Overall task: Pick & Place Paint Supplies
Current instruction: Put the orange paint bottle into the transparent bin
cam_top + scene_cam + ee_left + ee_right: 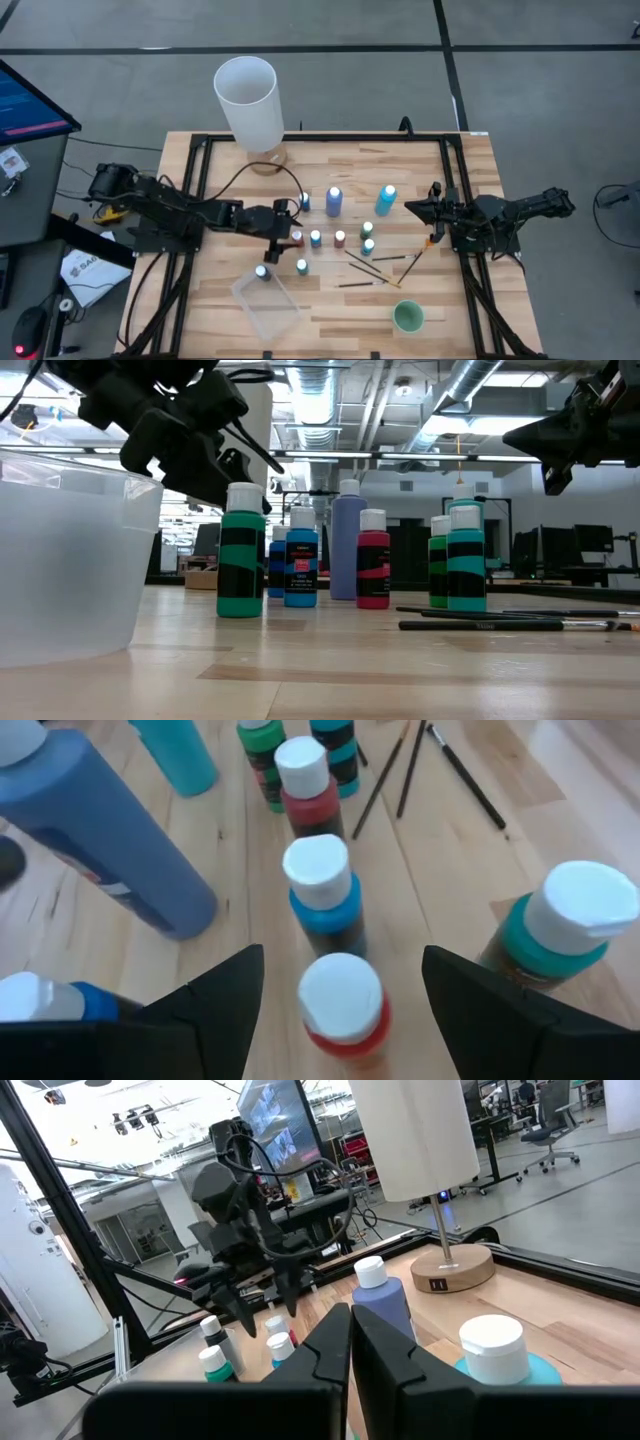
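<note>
Left hand (340, 995) hovers with fingers spread wide around a red bottle (343, 1010) standing on the tabletop (330, 310), not gripping it. More bottles (334, 202) cluster mid-tabletop, brushes (375, 265) beside them. Right hand (412, 207), fingers pressed together and empty, waits near the right edge.
</note>
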Robot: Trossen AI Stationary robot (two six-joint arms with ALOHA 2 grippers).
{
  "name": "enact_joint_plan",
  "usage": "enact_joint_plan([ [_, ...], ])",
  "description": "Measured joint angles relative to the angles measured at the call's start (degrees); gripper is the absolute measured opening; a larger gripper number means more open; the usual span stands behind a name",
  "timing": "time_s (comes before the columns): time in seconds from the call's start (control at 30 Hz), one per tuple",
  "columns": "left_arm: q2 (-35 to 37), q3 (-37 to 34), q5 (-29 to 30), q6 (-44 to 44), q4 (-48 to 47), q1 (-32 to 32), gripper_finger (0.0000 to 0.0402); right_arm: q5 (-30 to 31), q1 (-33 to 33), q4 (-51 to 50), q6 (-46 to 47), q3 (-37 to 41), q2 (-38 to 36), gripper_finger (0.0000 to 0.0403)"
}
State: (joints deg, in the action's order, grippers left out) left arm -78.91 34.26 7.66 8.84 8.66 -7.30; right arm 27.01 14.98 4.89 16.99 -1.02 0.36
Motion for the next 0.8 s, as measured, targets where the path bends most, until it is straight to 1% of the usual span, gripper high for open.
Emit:
enact_joint_plan([
  [0.2, 0.0, -1.4, -0.5, -0.2, 0.2, 0.7, 0.0246, 0.0, 0.0, 0.0, 0.0, 0.0, 0.0, 0.0008],
  [0.53, 0.1, -2.4, -1.1, -0.5, 2.0, 0.6, 0.019, 0.0, 0.0, 0.0, 0.0, 0.0, 0.0, 0.0008],
  [0.8, 0.1, -2.4, -3.2, -0.5, 2.5, 0.6, 0.0169, 0.0, 0.0, 0.0, 0.0, 0.0, 0.0, 0.0008],
])
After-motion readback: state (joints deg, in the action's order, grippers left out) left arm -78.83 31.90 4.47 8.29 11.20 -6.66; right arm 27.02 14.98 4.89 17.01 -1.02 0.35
